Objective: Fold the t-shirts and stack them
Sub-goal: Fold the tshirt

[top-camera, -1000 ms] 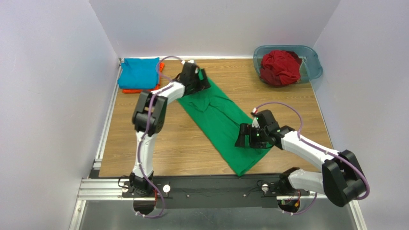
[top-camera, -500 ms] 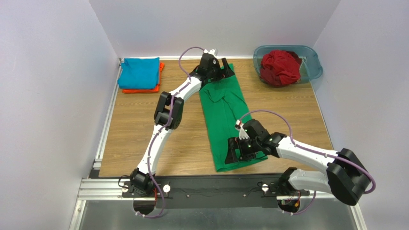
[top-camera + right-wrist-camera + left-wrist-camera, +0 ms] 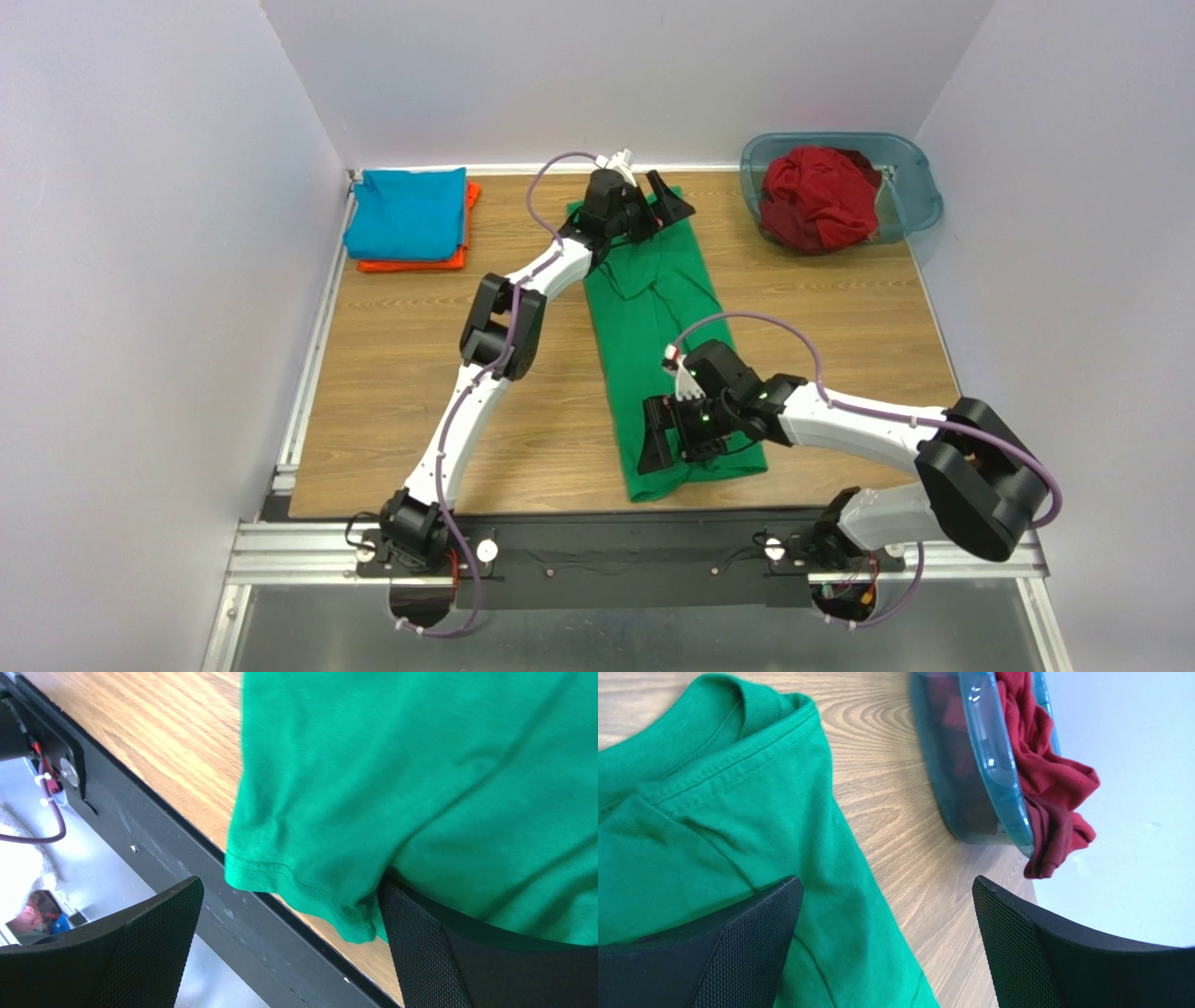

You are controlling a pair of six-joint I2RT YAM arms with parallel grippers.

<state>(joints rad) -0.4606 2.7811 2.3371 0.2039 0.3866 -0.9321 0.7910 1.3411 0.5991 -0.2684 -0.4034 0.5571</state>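
The green t-shirt [image 3: 652,322] lies as a long folded strip running from the back of the table to its near edge. My left gripper [image 3: 657,199] stands open at the collar end; in the left wrist view its left finger is over the green cloth [image 3: 703,812] and bare wood shows between the jaws. My right gripper [image 3: 657,437] is open at the hem end, where a hem corner [image 3: 302,882] rests against its right finger. A folded teal-blue t-shirt [image 3: 407,213] lies on an orange one [image 3: 456,256] at the back left. The dark red t-shirt [image 3: 818,196] is bunched in the tub.
The translucent blue-grey tub [image 3: 915,189] stands at the back right corner, close to the left gripper's right finger [image 3: 1046,952]. White walls close off the left, back and right sides. A black mounting rail [image 3: 175,854] runs along the near table edge, right under the hem.
The green shirt has swung from a diagonal to nearly straight front to back. My left gripper moved right along the back, and my right gripper moved left towards the near edge.
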